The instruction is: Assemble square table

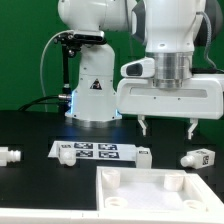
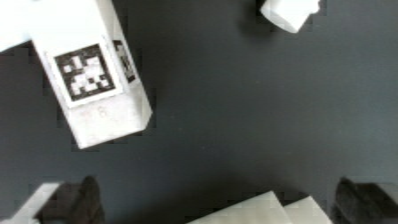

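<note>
The claw [image 1: 168,127] is hanging spread and empty at centre right. Below it in the frame, the square tabletop [image 1: 150,195] is lying at lower right. A leg [image 1: 198,158] is resting at the right edge, a second leg [image 1: 10,156] at far left, and the marker board [image 1: 95,152] between them.

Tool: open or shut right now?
Open: the tool has its fingers wide apart in both views, nothing gripped between them.

Green backdrop [image 1: 20,40] behind, matte black table [image 1: 30,128], bright even light
</note>
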### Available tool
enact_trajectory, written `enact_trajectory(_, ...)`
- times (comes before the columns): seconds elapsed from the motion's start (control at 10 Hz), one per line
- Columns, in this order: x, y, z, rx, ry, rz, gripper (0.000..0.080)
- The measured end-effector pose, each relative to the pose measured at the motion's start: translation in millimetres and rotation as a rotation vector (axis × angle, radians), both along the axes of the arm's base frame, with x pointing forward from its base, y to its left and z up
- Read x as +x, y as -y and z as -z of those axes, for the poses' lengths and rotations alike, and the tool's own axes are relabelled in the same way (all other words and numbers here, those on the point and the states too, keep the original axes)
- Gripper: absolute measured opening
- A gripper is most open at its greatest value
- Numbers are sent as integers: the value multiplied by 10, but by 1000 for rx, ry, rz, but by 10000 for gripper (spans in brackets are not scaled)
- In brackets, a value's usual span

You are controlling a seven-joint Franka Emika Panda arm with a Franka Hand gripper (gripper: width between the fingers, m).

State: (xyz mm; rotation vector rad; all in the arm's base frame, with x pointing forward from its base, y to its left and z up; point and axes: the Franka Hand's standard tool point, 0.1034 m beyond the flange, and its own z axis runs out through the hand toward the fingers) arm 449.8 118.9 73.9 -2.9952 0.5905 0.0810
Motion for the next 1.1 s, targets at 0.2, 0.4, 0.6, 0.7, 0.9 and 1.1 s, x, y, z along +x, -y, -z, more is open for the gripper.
enact_trajectory(0.2, -128, -229, 117, 13, 6, 202, 648)
enact_trajectory(0.4, -220, -521, 253, 26, -6, 290, 648)
enact_trajectory(0.6, -216, -539, 271, 28, -3, 293, 648)
enact_trajectory(0.7, -216, -539, 272, 28, -4, 293, 648)
enact_trajectory(0.9, -232, -553, 292, 29, -4, 311, 648)
enact_trajectory(1.1, -439, -735, 511, 35, -18, 372, 648)
